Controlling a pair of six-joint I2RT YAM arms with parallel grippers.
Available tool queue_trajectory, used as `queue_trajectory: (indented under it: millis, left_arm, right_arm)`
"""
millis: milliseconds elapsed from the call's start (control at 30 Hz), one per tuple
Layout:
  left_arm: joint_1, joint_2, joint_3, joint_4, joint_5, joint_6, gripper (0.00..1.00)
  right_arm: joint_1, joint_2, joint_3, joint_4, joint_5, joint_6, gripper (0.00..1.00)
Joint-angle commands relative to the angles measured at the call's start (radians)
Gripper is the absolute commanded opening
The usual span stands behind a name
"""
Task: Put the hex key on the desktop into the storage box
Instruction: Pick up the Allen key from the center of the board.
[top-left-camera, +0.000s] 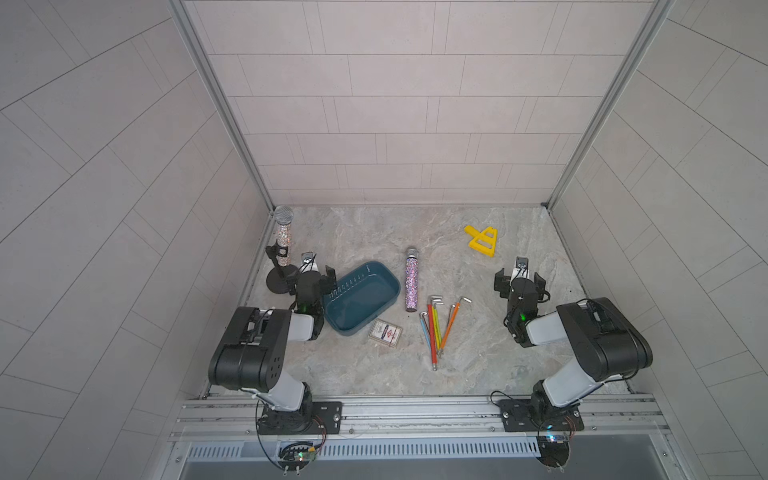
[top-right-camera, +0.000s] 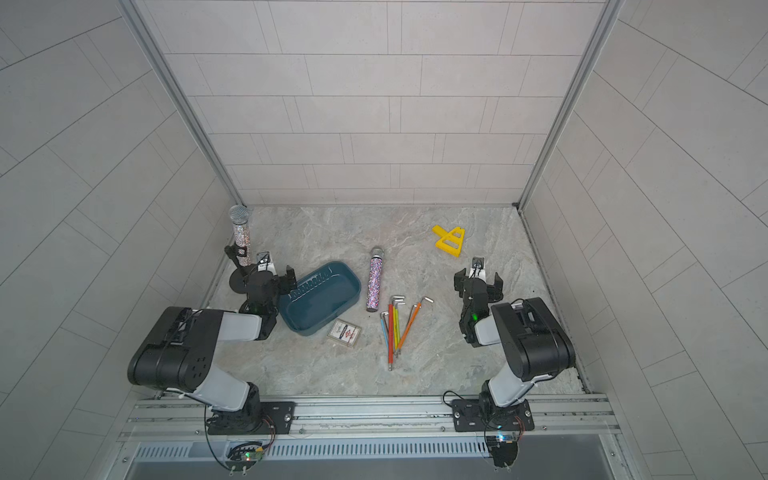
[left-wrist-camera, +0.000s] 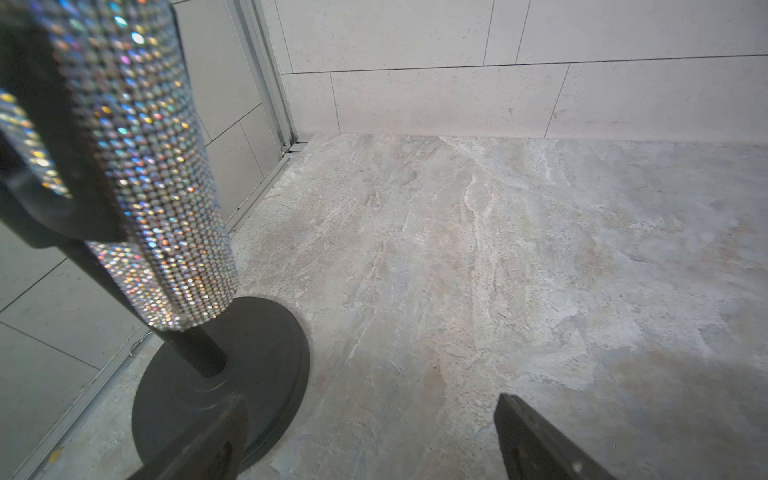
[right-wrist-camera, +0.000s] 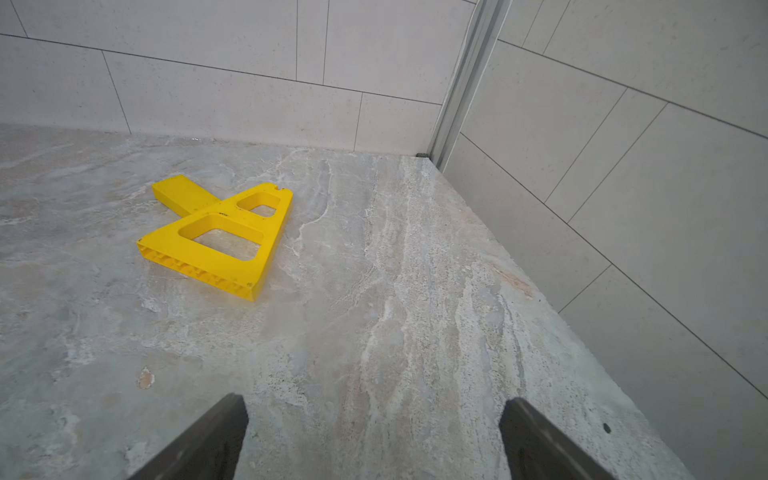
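Note:
Several hex keys (top-left-camera: 436, 328) with red, yellow, blue and orange sleeves lie bunched on the grey marbled desktop (top-left-camera: 374, 365), right of centre in both top views. The teal storage box (top-left-camera: 388, 286) sits to their left with nothing in it, also seen as the tub (top-right-camera: 349, 286). My left gripper (top-left-camera: 311, 277) hovers open beside the box's left end; in the left wrist view the gripper (left-wrist-camera: 370, 411) has only bare desktop between its fingers. My right gripper (top-left-camera: 519, 279) is open to the right of the keys, and in its wrist view the gripper (right-wrist-camera: 376, 401) is empty too. Neither wrist view shows the keys or the box.
A glitter microphone (top-left-camera: 411, 280) lies between box and keys. Another microphone (top-left-camera: 284, 237) stands on a black stand whose base (left-wrist-camera: 220, 374) is close by my left fingers. A small card box (top-left-camera: 385, 332) lies near the tub. A yellow triangular piece (right-wrist-camera: 220, 237) lies at the back right.

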Motion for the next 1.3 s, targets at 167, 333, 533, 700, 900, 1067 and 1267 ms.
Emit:
queue_trajectory:
  millis: [167, 333, 533, 700, 900, 1067, 1267]
  left_arm:
    - [0.011, 0.006, 0.013, -0.019, 0.027, 0.003, 1.00]
    - [0.011, 0.007, 0.013, -0.019, 0.028, 0.003, 1.00]
    - [0.012, 0.006, 0.013, -0.019, 0.028, 0.004, 1.00]
    - [0.011, 0.006, 0.013, -0.019, 0.026, 0.003, 1.00]
    - [0.006, -0.027, -0.052, 0.078, 0.018, 0.005, 1.00]
    - [-0.066, -0.205, -0.036, -0.083, -0.060, 0.072, 1.00]
    - [-0.126, -0.399, 0.007, -0.192, -0.136, 0.106, 1.00]
  right_arm:
    - [-0.004, -0.016, 0.012, -0.014, 0.004, 0.008, 1.00]
    - [-0.004, -0.016, 0.013, -0.014, 0.004, 0.009, 1.00]
    - [-0.005, -0.016, 0.013, -0.014, 0.004, 0.009, 1.00]
    - [-0.005, -0.016, 0.013, -0.013, 0.005, 0.009, 1.00]
    - [-0.001, -0.036, -0.013, 0.024, 0.012, -0.001, 1.00]
    - [0.029, -0.102, -0.084, 0.114, 0.073, -0.023, 1.00]
    - [0.096, -0.346, 0.002, -0.144, 0.113, -0.072, 1.00]
